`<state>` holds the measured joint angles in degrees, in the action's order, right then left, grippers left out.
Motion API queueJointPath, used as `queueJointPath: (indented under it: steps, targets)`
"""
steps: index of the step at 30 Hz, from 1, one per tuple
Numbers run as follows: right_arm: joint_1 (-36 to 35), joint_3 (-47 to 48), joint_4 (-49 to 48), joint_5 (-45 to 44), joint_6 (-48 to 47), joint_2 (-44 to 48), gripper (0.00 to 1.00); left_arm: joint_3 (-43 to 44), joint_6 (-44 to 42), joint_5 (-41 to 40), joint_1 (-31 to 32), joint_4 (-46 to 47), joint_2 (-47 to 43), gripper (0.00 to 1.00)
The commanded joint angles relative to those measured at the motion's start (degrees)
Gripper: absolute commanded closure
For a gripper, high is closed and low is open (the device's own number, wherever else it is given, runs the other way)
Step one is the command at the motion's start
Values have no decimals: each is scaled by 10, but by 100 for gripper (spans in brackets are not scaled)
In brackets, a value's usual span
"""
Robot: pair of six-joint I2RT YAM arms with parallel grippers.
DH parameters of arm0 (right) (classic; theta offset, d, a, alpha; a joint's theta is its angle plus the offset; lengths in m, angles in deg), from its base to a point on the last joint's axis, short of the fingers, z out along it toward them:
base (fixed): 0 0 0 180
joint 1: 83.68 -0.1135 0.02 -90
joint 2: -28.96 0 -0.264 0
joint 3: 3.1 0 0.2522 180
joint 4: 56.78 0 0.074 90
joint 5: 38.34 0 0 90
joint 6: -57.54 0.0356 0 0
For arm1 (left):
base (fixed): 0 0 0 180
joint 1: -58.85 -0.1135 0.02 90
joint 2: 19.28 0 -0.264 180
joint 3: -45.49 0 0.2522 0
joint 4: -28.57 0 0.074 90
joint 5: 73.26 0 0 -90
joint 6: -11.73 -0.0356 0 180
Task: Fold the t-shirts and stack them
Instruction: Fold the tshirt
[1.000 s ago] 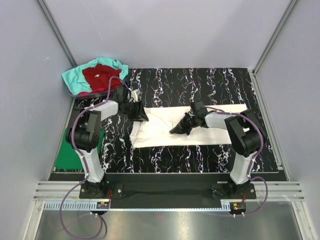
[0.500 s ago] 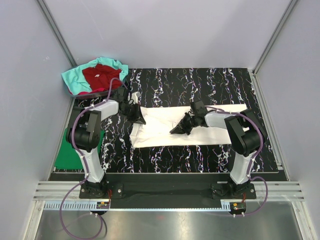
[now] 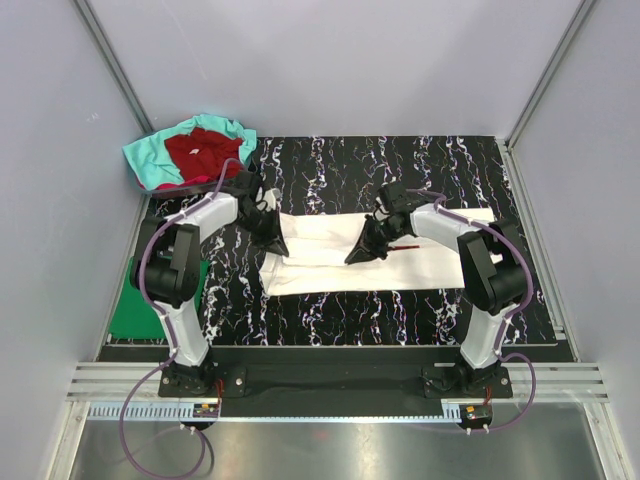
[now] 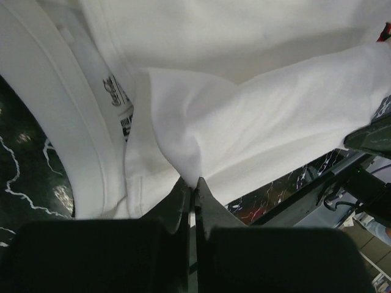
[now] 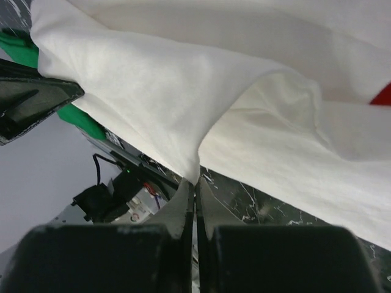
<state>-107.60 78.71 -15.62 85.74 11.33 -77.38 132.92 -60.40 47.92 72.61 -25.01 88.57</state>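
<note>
The white t-shirt (image 3: 320,258) lies spread across the middle of the black marbled table (image 3: 330,310). A sliver of its red print (image 3: 405,245) shows by the right gripper. My left gripper (image 3: 277,244) is shut on a pinch of the shirt's cloth near the collar end, whose label (image 4: 119,104) shows in the left wrist view. My right gripper (image 3: 356,256) is shut on a lifted fold of the same white shirt (image 5: 183,104). The dark red shirt (image 3: 200,152) and the teal shirt (image 3: 150,160) lie heaped at the back left. The green shirt (image 3: 150,300) lies folded at the left edge.
Grey walls and metal frame posts enclose the table on three sides. The arm bases stand on the rail at the near edge (image 3: 330,385). The heap at the back left sits at the table's corner.
The left gripper has closed and the right has risen a little, with the white cloth pinched and lifted. The fold has been drawn over, and a sliver of red print now shows by the right gripper.
</note>
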Motion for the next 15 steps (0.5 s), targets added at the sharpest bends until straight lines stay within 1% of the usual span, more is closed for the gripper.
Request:
queueJointPath:
  steps: [1, 4, 7, 15]
  targets:
    - [13, 4, 69, 23, -56, 14, 100, -33, 12, -19, 7, -28, -54, 100]
    - [13, -7, 73, 45, -68, 14, 100, -60, 20, -6, 13, -26, -68, 100]
    - [13, -17, 72, 62, -73, 13, 100, -76, 23, -9, 20, -23, -81, 100]
    - [13, -36, 78, 70, -87, 0, 100, -99, 30, -17, 36, -14, -76, 100]
